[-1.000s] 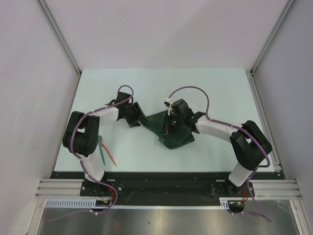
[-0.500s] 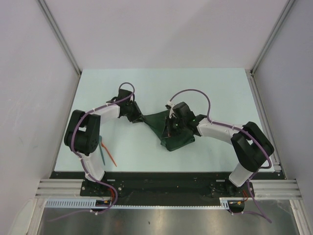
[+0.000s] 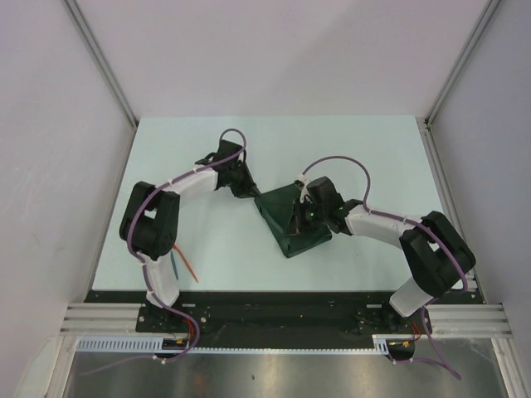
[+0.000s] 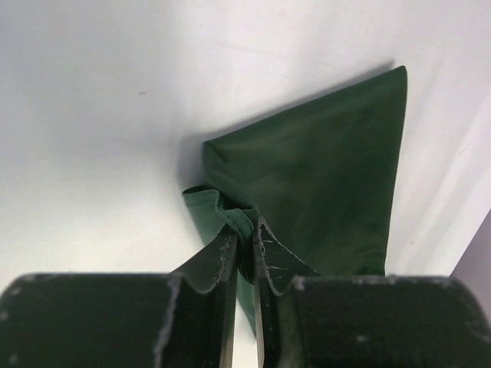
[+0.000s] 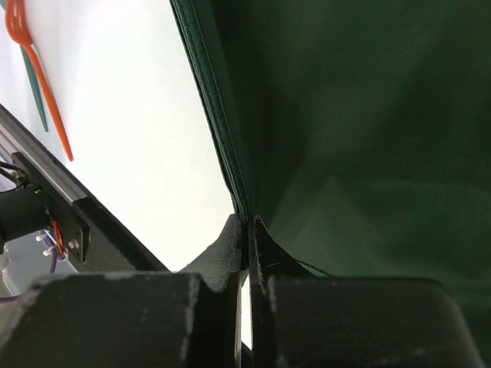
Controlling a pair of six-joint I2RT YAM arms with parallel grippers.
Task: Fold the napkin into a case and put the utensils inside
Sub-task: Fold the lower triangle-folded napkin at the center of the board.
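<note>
The dark green napkin (image 3: 286, 224) lies mid-table as a loosely folded wedge; no narrow case shows. My left gripper (image 3: 249, 192) is shut on its bunched far-left corner (image 4: 244, 222), and the cloth (image 4: 322, 176) spreads beyond the fingertips. Near the cloth's middle front, my right gripper (image 3: 304, 217) is shut on the hemmed edge (image 5: 247, 222), with the napkin (image 5: 360, 115) filling the right part of that view. The two utensils lie side by side near the left arm's base: an orange-red one (image 3: 189, 270) (image 5: 40, 80) and a teal-green one (image 3: 175, 265) (image 5: 32, 93).
The pale table (image 3: 373, 157) is enclosed by white walls with aluminium rails at left and right. A black strip and metal rail (image 3: 274, 307) run along the near edge, by both arm bases.
My left gripper closed on the napkin's corner and swung right and farther back with it. The cloth pulled together into a tighter wedge. The right gripper stayed shut on it and shifted slightly right.
</note>
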